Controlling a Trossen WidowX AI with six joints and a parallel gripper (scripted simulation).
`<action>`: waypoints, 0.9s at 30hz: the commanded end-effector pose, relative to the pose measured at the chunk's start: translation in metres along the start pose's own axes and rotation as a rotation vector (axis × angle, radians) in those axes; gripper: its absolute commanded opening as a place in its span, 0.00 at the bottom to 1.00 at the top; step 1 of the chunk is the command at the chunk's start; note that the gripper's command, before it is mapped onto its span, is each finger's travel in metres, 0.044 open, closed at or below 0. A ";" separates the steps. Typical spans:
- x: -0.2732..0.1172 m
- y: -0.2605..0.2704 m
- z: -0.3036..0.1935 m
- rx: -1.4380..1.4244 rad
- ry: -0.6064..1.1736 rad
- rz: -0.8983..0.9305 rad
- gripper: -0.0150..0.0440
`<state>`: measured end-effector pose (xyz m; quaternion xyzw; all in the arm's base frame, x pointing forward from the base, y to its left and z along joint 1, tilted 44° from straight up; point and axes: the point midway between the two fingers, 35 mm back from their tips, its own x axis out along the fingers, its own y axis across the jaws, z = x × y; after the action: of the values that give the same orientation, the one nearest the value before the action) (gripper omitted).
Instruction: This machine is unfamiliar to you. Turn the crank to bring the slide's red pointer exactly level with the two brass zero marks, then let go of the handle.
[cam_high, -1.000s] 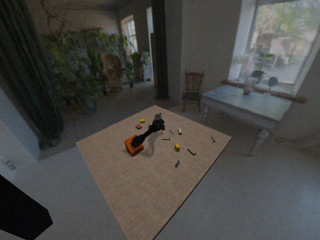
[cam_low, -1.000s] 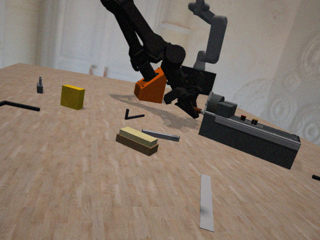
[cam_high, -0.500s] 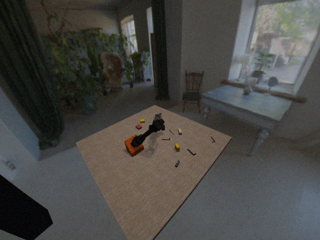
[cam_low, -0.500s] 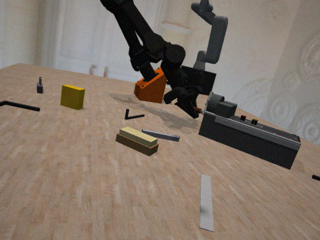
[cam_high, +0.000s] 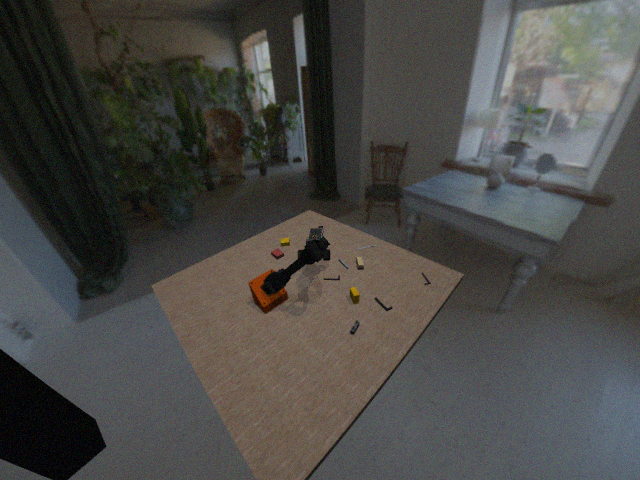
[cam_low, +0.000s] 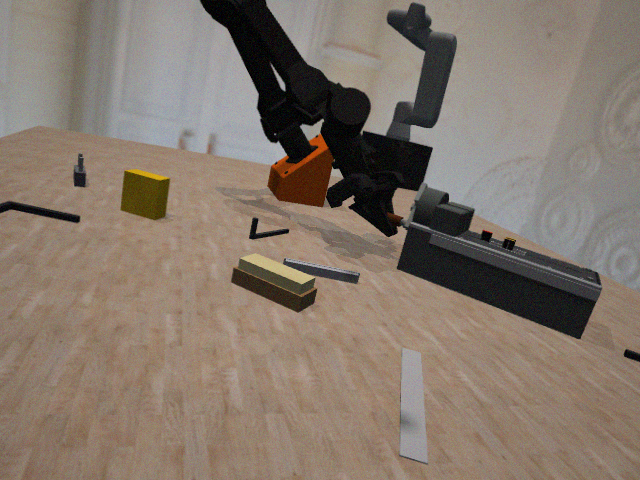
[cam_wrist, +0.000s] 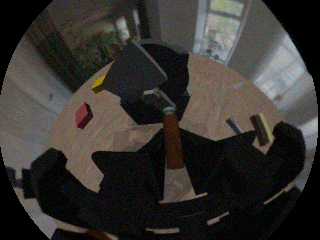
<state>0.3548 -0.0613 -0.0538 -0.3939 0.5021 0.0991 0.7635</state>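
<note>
The machine (cam_high: 315, 234) (cam_low: 491, 291) is a long dark grey box with a grey round housing at its crank end. On its top in the exterior view, the red pointer (cam_low: 486, 236) sits apart from the brass marks (cam_low: 509, 242), nearer the crank end; only a small part of the marks shows. The crank's brown handle (cam_low: 397, 219) (cam_wrist: 172, 135) extends from a grey metal crank arm (cam_wrist: 159, 99). My gripper (cam_low: 391, 223) (cam_wrist: 168, 130) is shut on the handle, with a dark finger on each side. The wrist view does not show the pointer or marks.
A red block (cam_high: 277, 253) (cam_wrist: 84, 115) and a yellow block (cam_high: 284, 241) (cam_wrist: 98, 84) lie near the machine. A cream-topped brown block (cam_high: 359, 262) (cam_low: 276, 276), a grey bar (cam_low: 321, 270), a pale strip (cam_low: 413, 405), another yellow block (cam_high: 354, 295) (cam_low: 144, 194) and several black angled rods lie around.
</note>
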 end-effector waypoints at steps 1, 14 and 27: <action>-0.004 -0.008 0.004 0.002 -0.007 -0.022 0.25; -0.006 -0.009 0.005 0.002 -0.007 -0.022 0.25; -0.009 -0.012 0.008 0.002 -0.007 -0.022 0.25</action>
<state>0.3586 -0.0619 -0.0467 -0.3963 0.5018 0.0965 0.7627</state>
